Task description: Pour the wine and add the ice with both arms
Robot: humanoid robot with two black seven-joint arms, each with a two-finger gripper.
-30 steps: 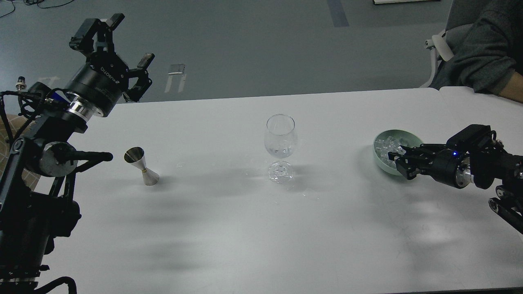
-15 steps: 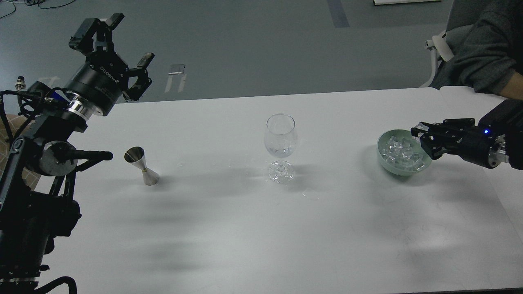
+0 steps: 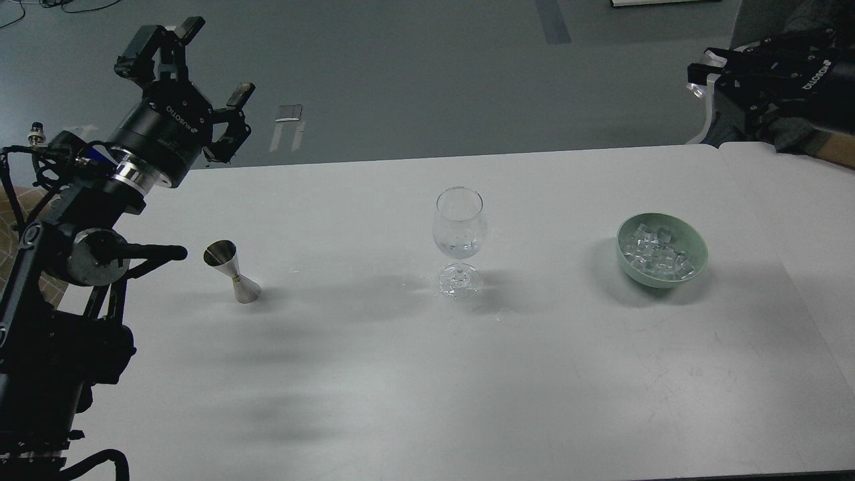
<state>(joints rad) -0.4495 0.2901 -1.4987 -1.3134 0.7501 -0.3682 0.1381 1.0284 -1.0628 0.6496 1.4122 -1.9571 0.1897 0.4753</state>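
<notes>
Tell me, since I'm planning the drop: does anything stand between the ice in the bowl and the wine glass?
Nothing visible does. The ice lies in the green bowl on the right, and the wine glass stands at the middle, with only bare table between them. The jigger is on the glass's far left.

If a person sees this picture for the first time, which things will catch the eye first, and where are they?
A clear wine glass stands upright at the middle of the white table. To its right sits a pale green bowl holding ice; to its left stands a small metal jigger. The left gripper, fingers spread, is raised at upper left, and the right gripper is up at the upper right.
</notes>
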